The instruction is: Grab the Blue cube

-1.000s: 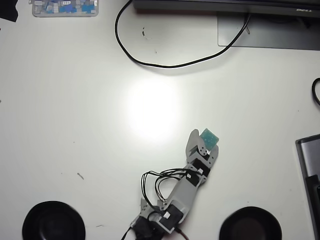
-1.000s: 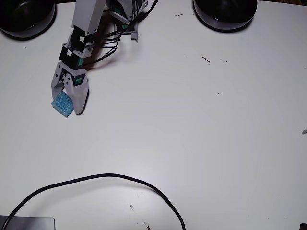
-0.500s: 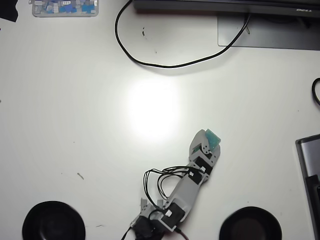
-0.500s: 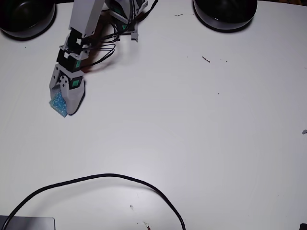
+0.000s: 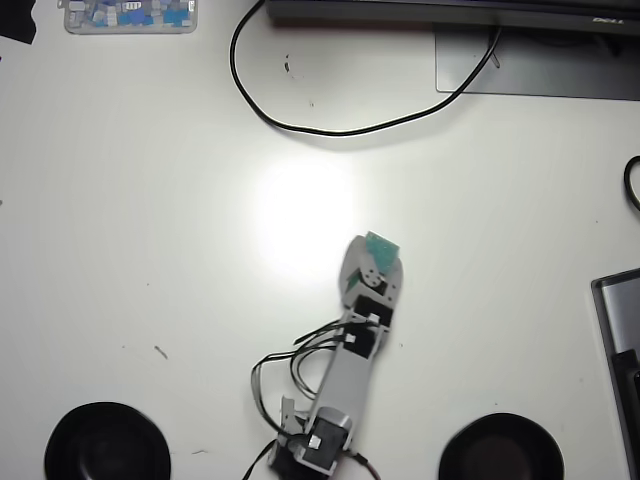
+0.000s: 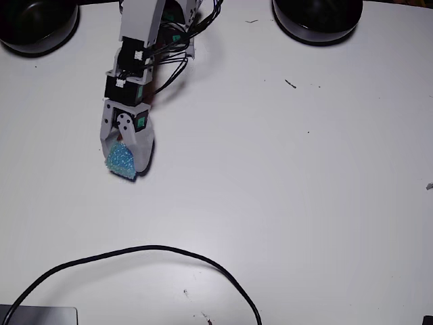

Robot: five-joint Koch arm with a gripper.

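The Blue cube [image 5: 382, 246] [image 6: 121, 160] is a small teal speckled block held between the grey fingers of my gripper [image 5: 374, 255] [image 6: 124, 161]. The gripper is shut on it. In the overhead view the arm reaches up from the bottom edge and the cube sits at its tip, just right of the bright glare patch. In the fixed view the arm comes down from the top edge and the cube pokes out below the fingertips, over the white table.
A black cable [image 5: 330, 128] [image 6: 135, 254] loops across the table. Two black bowls [image 5: 105, 443] [image 5: 500, 447] flank the arm's base. A clear box of small blue pieces [image 5: 130, 15] lies at the overhead view's top left. A monitor base [image 5: 540, 70] and a grey device [image 5: 620, 340] sit at the right.
The arm has swung with the cube in its grip: leftward and slightly up in the overhead view, rightward in the fixed view. The gripper stays shut on the cube.
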